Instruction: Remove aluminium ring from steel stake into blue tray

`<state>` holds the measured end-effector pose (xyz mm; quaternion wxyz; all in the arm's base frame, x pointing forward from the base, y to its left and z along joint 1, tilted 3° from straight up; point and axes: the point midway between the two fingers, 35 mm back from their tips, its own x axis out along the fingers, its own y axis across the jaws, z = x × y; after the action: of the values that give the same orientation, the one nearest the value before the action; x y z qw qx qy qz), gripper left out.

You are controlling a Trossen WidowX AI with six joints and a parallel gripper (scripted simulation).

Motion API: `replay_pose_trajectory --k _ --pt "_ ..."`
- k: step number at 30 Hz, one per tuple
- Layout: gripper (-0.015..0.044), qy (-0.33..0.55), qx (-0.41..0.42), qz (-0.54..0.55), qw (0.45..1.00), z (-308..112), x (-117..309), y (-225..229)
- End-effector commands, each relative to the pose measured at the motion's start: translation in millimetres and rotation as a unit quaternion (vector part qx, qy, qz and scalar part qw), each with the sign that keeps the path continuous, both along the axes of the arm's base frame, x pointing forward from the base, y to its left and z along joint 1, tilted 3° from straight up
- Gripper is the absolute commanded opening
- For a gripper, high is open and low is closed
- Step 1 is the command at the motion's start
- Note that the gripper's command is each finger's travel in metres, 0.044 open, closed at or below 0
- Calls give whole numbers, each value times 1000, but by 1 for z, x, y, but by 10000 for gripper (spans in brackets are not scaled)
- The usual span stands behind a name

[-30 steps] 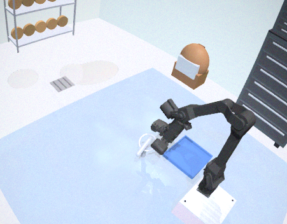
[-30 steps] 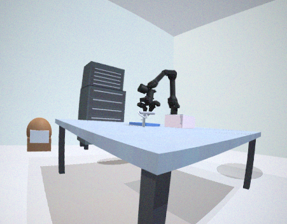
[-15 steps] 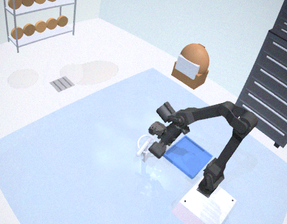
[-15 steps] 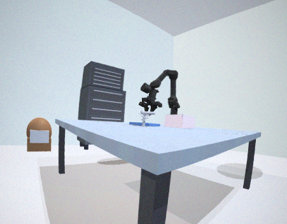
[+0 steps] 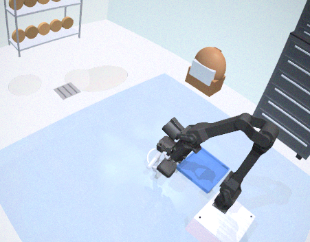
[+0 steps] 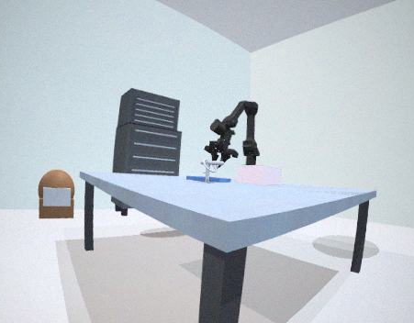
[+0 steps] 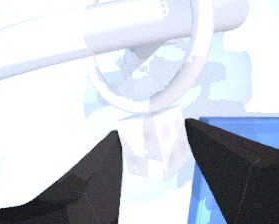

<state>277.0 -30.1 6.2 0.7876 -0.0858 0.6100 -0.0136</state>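
gripper (image 5: 160, 163) (image 6: 217, 166) (image 7: 151, 126): pinching the ring's tab (image 7: 155, 145) | ring (image 5: 148, 156) (image 6: 204, 167) (image 7: 135, 106): just past its tips, looped round the cross-bar (image 5: 153, 162) (image 6: 216, 163) (image 7: 140, 25) | blue tray (image 5: 214, 163) (image 6: 194, 178) (image 7: 197, 190): below, off to its side

Tray (image 5: 215, 179) (image 6: 225, 181) (image 7: 194, 202) nr stake (image 6: 207, 175), on tbl (image 5: 80, 165) (image 6: 230, 206).

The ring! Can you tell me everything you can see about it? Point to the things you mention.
The ring (image 5: 148, 155) (image 7: 203, 47) is a thin, round, pale loop that looks like metal. A small blocky tab (image 7: 155, 145) sticks out from its edge, gripped between the fingers of the end effector (image 7: 152, 127). The ring is tilted up off the table, looped around the stake's cross-bar (image 7: 140, 25). I can't tell if they touch.
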Motion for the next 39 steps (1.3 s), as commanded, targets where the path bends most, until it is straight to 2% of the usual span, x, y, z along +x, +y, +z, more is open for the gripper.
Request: replay_pose_trajectory --k 1,22,39 --pt "0 -7 -19 -1 1000 0 -1 5" --pt "0 -44 -84 4 995 -9 -7 29" --pt "0 -45 -86 4 995 -2 -8 41"
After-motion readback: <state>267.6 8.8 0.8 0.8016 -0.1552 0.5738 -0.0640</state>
